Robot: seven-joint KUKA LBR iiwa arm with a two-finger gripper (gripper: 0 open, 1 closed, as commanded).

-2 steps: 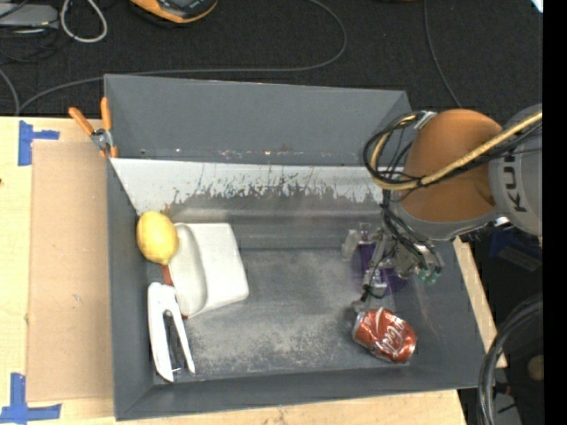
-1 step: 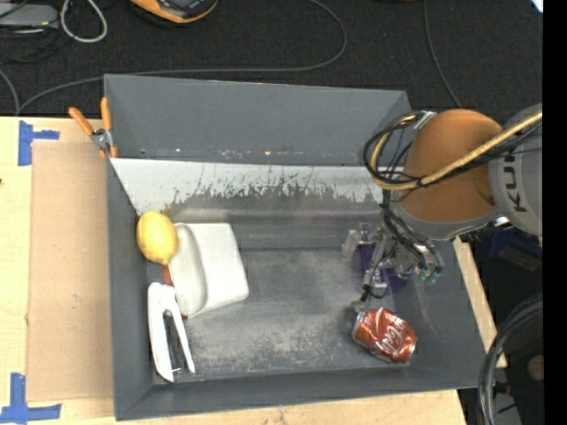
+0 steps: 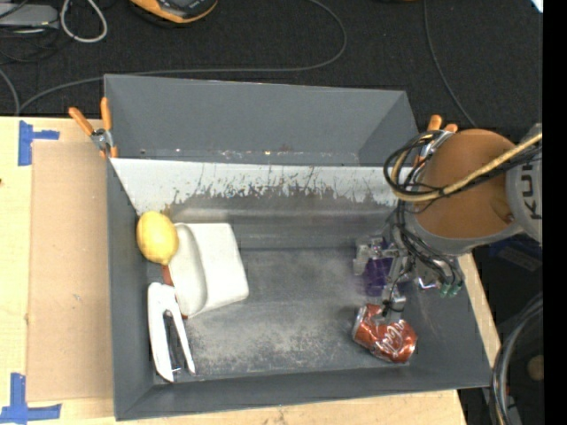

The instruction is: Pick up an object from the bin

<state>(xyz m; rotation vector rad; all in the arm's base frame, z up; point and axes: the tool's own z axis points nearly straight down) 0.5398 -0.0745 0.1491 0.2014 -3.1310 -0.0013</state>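
**Sam:** How far are you getting with the pick?

**Me:** I am looking down into the grey bin [image 3: 266, 140] from my desk. The gripper [image 3: 390, 305] is hanging low at about four o'clock in the bin, right over a red crumpled thing [image 3: 386, 338]. Its tip is touching the top of the red thing, or it is just above it.

**Sam:** Is it holding it?

**Me:** I am not seeing that. The red thing is lying flat on the bin floor, so I am thinking nothing is picked up yet. I cannot tell if the gripper is open or closed. The tip is too small and dark for me.

**Sam:** So what is left?

**Me:** Nearly all of it, I am guessing: getting a good grab, then lifting.

**Sam:** What is the red thing looking like?

**Me:** Like a squashed can or packet. It is shiny red with bits of white, and all wrinkled. It is sitting near the right wall and the front wall. Just behind it, at three o'clock, a small purple thing [image 3: 376, 274] is sitting under the wrist.

**Sam:** Anything else?

**Me:** At nine o'clock a yellow lemon-shaped thing [image 3: 157, 236] is touching a white dish [image 3: 217, 268]. At eight o'clock a flat white thing [image 3: 162, 335] with a dark strip is lying. All three are well apart from the gripper.
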